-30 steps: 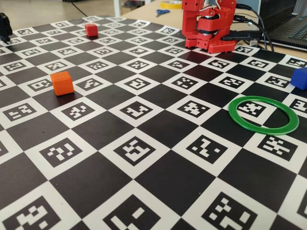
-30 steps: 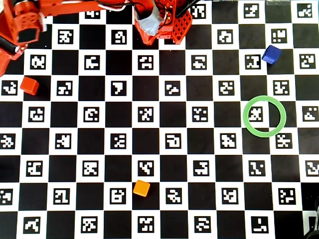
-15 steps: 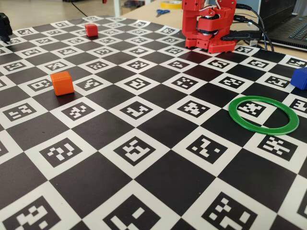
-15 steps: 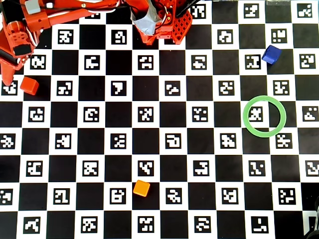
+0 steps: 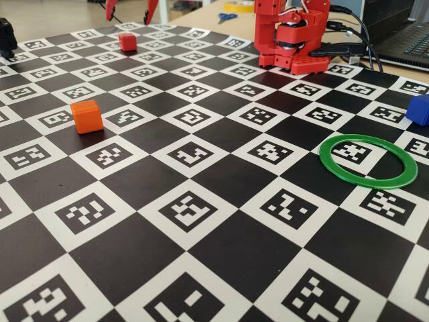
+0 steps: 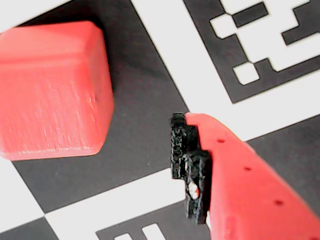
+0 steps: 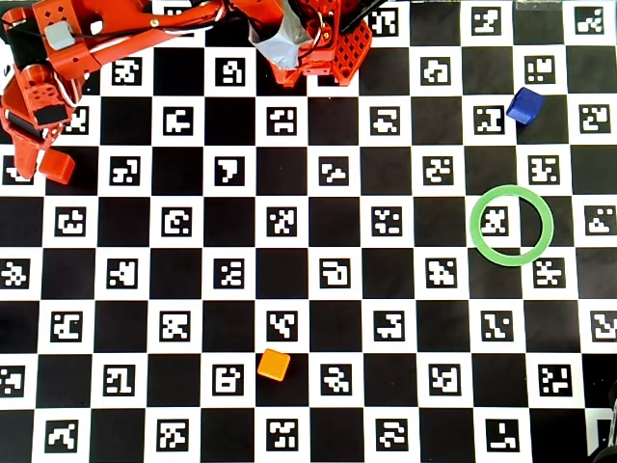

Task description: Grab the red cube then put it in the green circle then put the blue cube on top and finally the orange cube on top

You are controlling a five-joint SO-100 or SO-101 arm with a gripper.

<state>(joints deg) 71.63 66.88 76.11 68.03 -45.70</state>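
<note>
Over at the far left edge of the overhead view, gripper (image 7: 39, 164) spread wide, hanging right above the red cube (image 7: 58, 167). Up close on the wrist cam, cube (image 6: 50, 90) sitting beside one finger (image 6: 240, 185), not touching, nothing gripped.

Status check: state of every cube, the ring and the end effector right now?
Small matte red plastic cube: on the board, ungrasped.
End effector: open, above the red cube, fingers apart.
Thin flat green plastic ring: flat on the board, nothing inside.
Small matte deep-blue plastic cube: on the board, outside the ring.
Small matte bright-orange plastic cube: on the board, far from the ring.
</note>
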